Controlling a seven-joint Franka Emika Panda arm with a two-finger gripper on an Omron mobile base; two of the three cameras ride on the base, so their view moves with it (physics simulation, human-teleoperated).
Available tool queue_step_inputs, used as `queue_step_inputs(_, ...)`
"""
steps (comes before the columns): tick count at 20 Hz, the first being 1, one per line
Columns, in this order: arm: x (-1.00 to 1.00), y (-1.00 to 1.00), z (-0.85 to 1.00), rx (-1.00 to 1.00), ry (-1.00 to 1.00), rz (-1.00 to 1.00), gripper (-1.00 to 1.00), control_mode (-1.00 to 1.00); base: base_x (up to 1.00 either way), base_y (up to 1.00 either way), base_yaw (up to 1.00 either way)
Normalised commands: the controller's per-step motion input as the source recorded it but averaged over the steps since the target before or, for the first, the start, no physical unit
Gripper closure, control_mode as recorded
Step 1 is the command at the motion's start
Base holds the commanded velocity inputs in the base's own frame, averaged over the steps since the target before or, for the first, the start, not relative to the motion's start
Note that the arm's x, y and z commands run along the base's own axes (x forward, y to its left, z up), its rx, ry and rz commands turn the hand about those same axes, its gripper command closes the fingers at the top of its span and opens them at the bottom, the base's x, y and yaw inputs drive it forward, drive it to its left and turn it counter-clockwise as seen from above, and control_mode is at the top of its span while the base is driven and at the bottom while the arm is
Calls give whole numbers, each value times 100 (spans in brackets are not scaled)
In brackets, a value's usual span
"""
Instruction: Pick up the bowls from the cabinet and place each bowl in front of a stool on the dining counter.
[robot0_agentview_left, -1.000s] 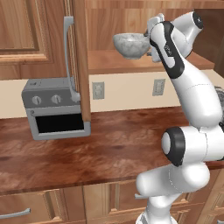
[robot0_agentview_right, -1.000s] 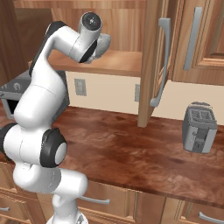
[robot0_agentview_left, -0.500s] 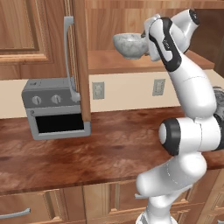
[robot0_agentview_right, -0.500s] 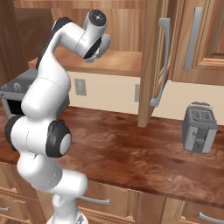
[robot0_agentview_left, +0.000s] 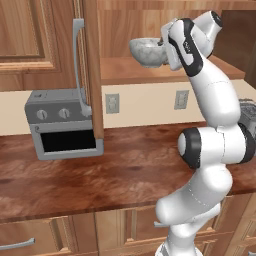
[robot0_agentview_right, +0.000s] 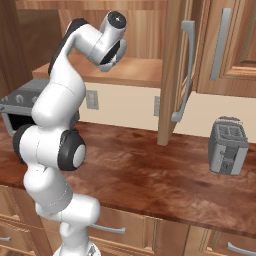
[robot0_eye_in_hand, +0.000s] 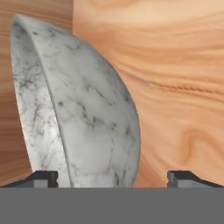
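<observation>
A mottled grey-white bowl (robot0_agentview_left: 146, 51) stands on the plank shelf of the open brown wood cabinet (robot0_agentview_left: 125, 70). My gripper (robot0_eye_in_hand: 112, 177) is open at the bowl. Its two dark fingertips (robot0_eye_in_hand: 43, 177) stand wide apart on either side of the bowl's wall (robot0_eye_in_hand: 87, 122), which rises between them, seen rolled on its side. In the left base view the white hand (robot0_agentview_left: 176, 44) sits just right of the bowl at shelf height. In the right base view the hand (robot0_agentview_right: 111, 49) covers the bowl. The stools and the dining counter are out of view.
The open cabinet door (robot0_agentview_left: 90, 65) with its silver bar handle hangs left of the bowl, and another door (robot0_agentview_right: 176, 70) hangs to the right. A grey toaster oven (robot0_agentview_left: 64, 125) and a toaster (robot0_agentview_right: 227, 145) stand on the red-brown worktop (robot0_agentview_left: 125, 170) below.
The hand has moved in along the shelf to the bowl and the arm's elbow has shifted. The jaws have stayed wide. The bowl has not moved.
</observation>
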Motion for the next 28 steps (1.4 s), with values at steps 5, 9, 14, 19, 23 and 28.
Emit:
queue_step_inputs(5, 3, 7, -22, 0, 6, 4, -100, -100, 0, 0, 0)
queue_step_inputs(9, 3, 13, -14, 0, 6, 2, 100, -100, 0, 0, 0)
queue_step_inputs(14, 0, 8, 0, 0, 1, 1, 100, -100, 0, 0, 0)
queue_step_inputs(19, 0, 2, 0, 0, 0, 1, 100, -100, 0, 0, 0)
queue_step_inputs(23, -8, 0, 0, 0, 0, 0, 100, -100, 0, 0, 0)
queue_step_inputs(28, -49, 0, 0, 0, -1, 0, 100, -100, 0, 0, 0)
